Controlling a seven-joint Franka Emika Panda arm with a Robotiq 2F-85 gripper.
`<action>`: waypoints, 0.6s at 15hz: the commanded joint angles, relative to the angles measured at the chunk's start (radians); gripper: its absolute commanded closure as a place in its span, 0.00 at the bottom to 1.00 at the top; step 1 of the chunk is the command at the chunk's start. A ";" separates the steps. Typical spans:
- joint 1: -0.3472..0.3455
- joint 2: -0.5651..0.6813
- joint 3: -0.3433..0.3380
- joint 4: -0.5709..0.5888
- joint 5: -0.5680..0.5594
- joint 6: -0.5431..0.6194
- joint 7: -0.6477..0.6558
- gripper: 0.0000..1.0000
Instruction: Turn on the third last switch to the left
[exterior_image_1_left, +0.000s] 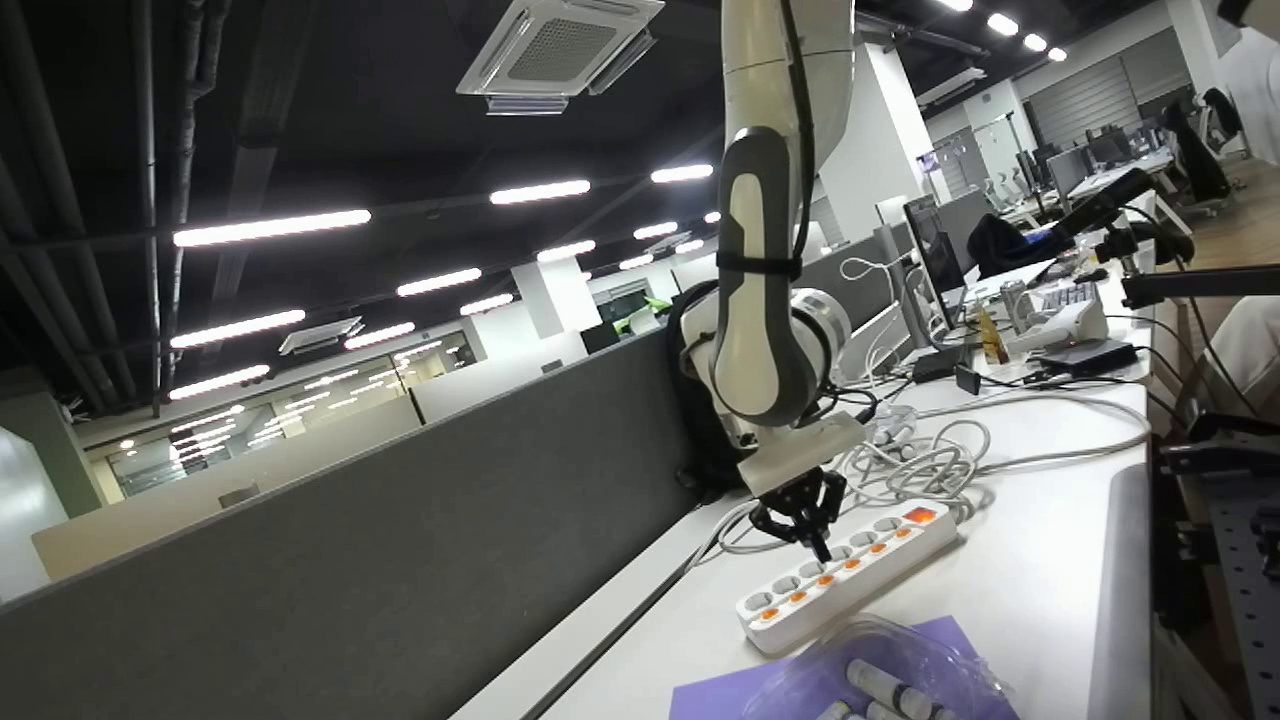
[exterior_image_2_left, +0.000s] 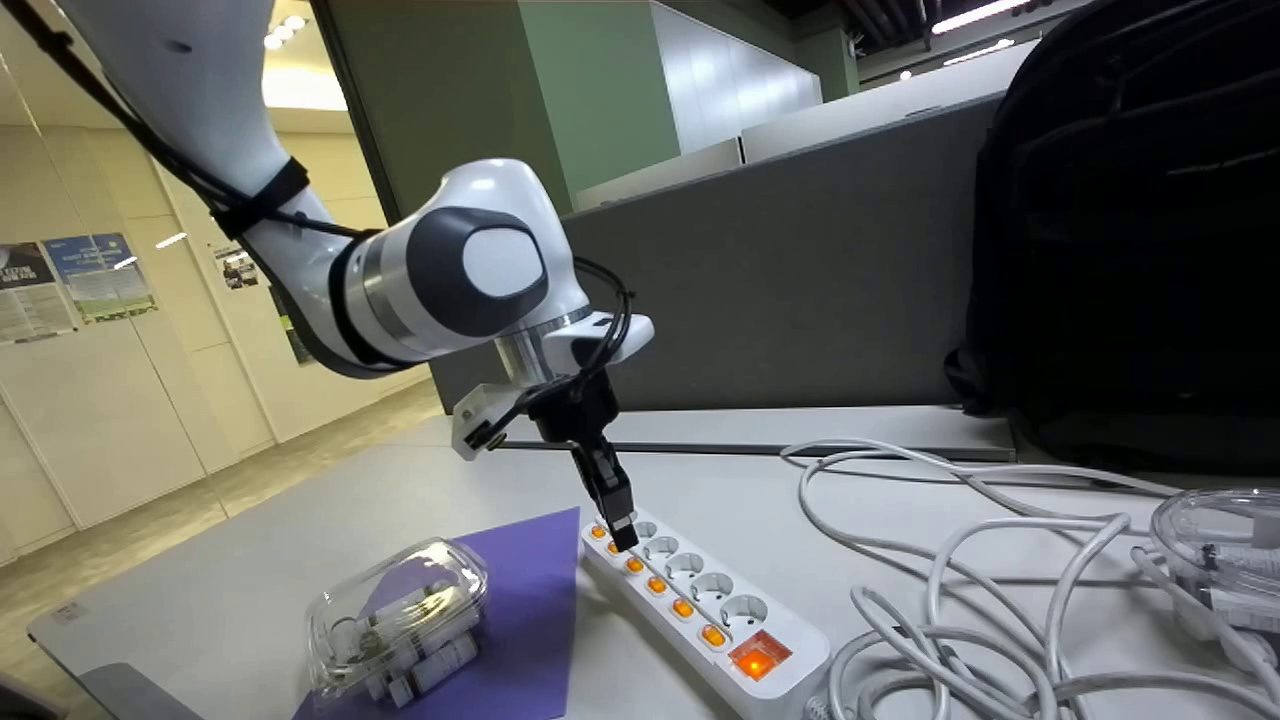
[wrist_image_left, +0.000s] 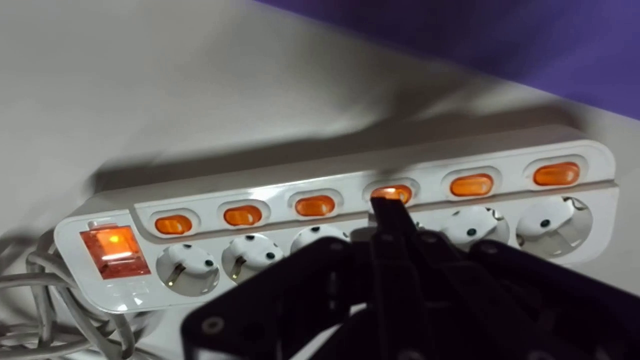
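Black, jointed two-finger gripper (wrist_image_left: 387, 202) of the white, grey-capped robot arm (exterior_image_2_left: 500, 265), held over a long white plastic power strip (wrist_image_left: 352, 200) on a white tabletop (exterior_image_1_left: 1050, 480). The fingers are together, tips angled down at the strip. Along its top run six small orange oval rocker switches (wrist_image_left: 242, 216) and, parallel to them, round recessed sockets (wrist_image_left: 555, 227). In the wrist view the tips overlap the lower edge of the third-from-right orange switch (wrist_image_left: 392, 191); contact cannot be told. Toward nine o'clock from the tips, at the strip's left end, a larger square red-orange main switch (wrist_image_left: 115, 250) glows. Tangled grey cables (wrist_image_left: 43, 305) lie toward eight o'clock. In an exterior view, the strip extends mostly from the tips toward four o'clock. Taking the strip as the dial's centre, a flat violet sheet (exterior_image_2_left: 530, 620) lies toward nine o'clock, a clear plastic clamshell box (exterior_image_2_left: 385, 588) of white cylindrical tubes (exterior_image_2_left: 440, 665) resting at least partly on it; a black fabric backpack (exterior_image_2_left: 1130, 260) occupies two o'clock, before a dark grey partition (exterior_image_2_left: 780, 260).
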 joint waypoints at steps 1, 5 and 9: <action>0.009 0.025 0.001 0.038 0.049 -0.005 -0.023 1.00; 0.007 0.047 0.006 0.055 0.086 -0.011 -0.050 1.00; 0.005 0.068 0.008 0.067 0.121 -0.018 -0.081 1.00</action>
